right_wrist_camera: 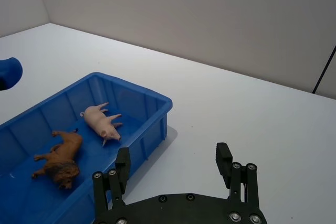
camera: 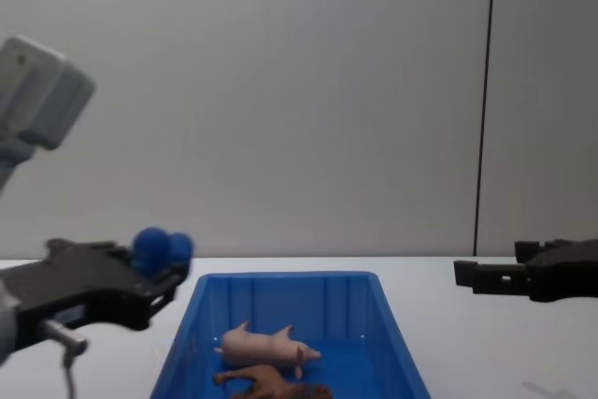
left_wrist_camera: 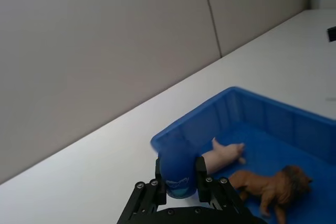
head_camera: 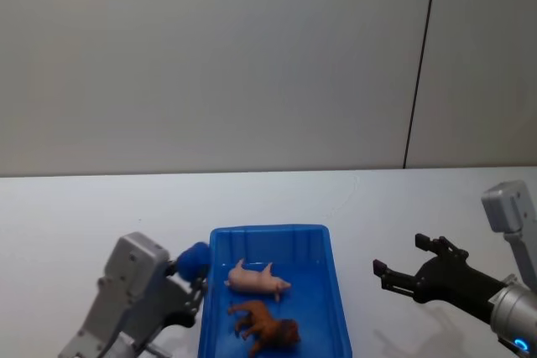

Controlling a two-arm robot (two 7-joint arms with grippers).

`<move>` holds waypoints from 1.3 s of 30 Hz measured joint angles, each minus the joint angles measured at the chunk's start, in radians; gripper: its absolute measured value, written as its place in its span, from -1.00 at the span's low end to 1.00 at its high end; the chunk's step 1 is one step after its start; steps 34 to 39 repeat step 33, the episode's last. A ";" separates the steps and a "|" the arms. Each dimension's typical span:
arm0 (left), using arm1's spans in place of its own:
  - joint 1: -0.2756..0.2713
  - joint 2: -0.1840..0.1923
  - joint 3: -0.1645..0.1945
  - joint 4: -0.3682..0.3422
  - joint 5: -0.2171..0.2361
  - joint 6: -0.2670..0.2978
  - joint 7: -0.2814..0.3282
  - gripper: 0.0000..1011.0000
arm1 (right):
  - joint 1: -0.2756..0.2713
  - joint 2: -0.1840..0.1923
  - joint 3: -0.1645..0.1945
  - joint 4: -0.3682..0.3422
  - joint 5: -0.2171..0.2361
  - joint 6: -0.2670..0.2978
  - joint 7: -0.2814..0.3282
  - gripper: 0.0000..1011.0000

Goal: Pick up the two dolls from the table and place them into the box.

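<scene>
Both dolls already lie inside the box [head_camera: 336, 308], which sits at the lower centre of the head view on the white table [head_camera: 75, 215]. Nearest the bottom edge of that view is the brown lion [head_camera: 267, 324], on its side with its maned head toward the lower right. Just above it in the frame lies the pink pig [head_camera: 258, 279], also on its side, close to the lion; whether they touch cannot be told.

To the lower left of the frame, just outside the box's left wall, is the left gripper [head_camera: 195, 264]. Its black fingers hold a blue rounded thing between them, and in the left wrist view the blue thing looks pinched, hovering beside the box rim. At the lower right of the head view, well apart from the box, the right gripper [head_camera: 407, 262] has its black fingers [right_wrist_camera: 223, 157] spread wide and empty above bare table. Beyond everything, in the upper part of the frame, stands a plain grey wall [head_camera: 210, 56] with a dark vertical seam [head_camera: 419, 64].

Judged from how things lie, the placing step looks unfinished: no doll is left on the table, but the left gripper still holds a blue thing. The next move probably calls for releasing the blue thing, then drawing both arms back clear of the box without bumping its rim.
</scene>
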 joint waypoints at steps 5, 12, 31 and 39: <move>-0.041 -0.041 0.017 0.031 0.025 -0.027 -0.063 -0.37 | 0.000 0.000 0.000 0.000 0.000 0.000 0.000 0.98; -0.078 -0.084 0.036 0.059 0.051 -0.057 -0.120 0.10 | 0.000 0.000 0.000 0.000 0.000 0.000 0.000 0.98; -0.055 -0.066 0.032 0.010 0.051 -0.123 -0.132 0.98 | 0.000 0.000 0.000 0.000 0.000 0.000 0.000 0.98; -0.049 -0.060 0.030 0.002 0.047 -0.128 -0.128 0.98 | 0.000 0.000 0.000 0.000 0.000 0.000 0.000 0.98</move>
